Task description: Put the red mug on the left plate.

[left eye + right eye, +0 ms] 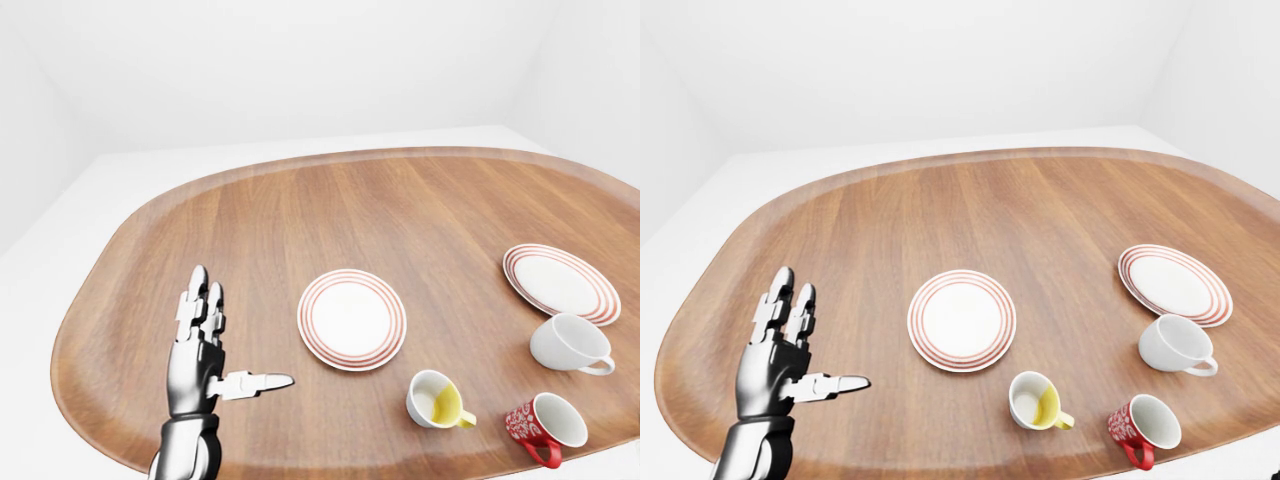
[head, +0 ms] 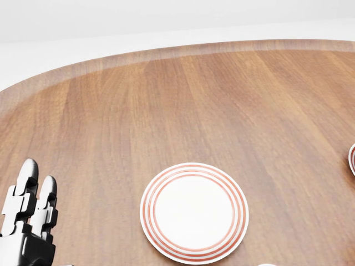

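The red mug point(image 1: 545, 428) with a white pattern lies tilted on the wooden table point(image 1: 300, 220) at the bottom right of the left-eye view. The left plate point(image 1: 352, 319), white with red rings, sits near the table's middle; it also shows in the head view point(image 2: 194, 211). My left hand point(image 1: 215, 345) is open and empty, fingers spread, over the table to the left of that plate, far from the red mug. My right hand is not in view.
A second red-ringed plate point(image 1: 561, 281) lies at the right. A white mug point(image 1: 570, 345) rests just below it. A white mug with a yellow inside point(image 1: 437, 400) stands between the left plate and the red mug.
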